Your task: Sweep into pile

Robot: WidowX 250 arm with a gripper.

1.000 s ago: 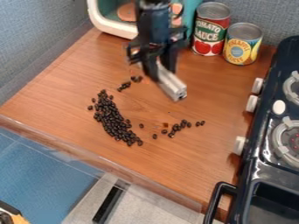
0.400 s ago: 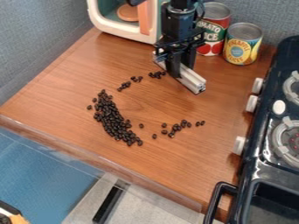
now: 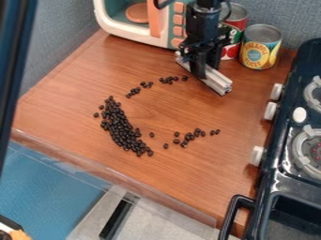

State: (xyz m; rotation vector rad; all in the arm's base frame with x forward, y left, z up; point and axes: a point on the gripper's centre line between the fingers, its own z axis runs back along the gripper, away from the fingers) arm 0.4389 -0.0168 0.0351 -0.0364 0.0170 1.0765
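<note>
The black gripper (image 3: pixel 204 70) hangs over the back right part of the wooden counter, in front of the cans, shut on a silver metal bar (image 3: pixel 216 82) that slants from upper left to lower right. A dense elongated pile of dark beans (image 3: pixel 122 129) lies left of the middle. Above it, a loose string of beans (image 3: pixel 145 85) runs up toward the bar's left side. Another scattered group of beans (image 3: pixel 190 136) is to the right of the pile's lower end.
Behind the gripper stand a tomato can (image 3: pixel 233 28) and a pineapple can (image 3: pixel 260 47). A toy microwave (image 3: pixel 125 30) is at the back left. The black toy stove (image 3: pixel 288 154) lines the right side. The counter's front edge (image 3: pixel 113 171) runs below the beans.
The gripper and bar have moved right and toward the back, from above the upper beans to near the cans. More upper beans are now visible. A dark upright shape has appeared at the left edge.
</note>
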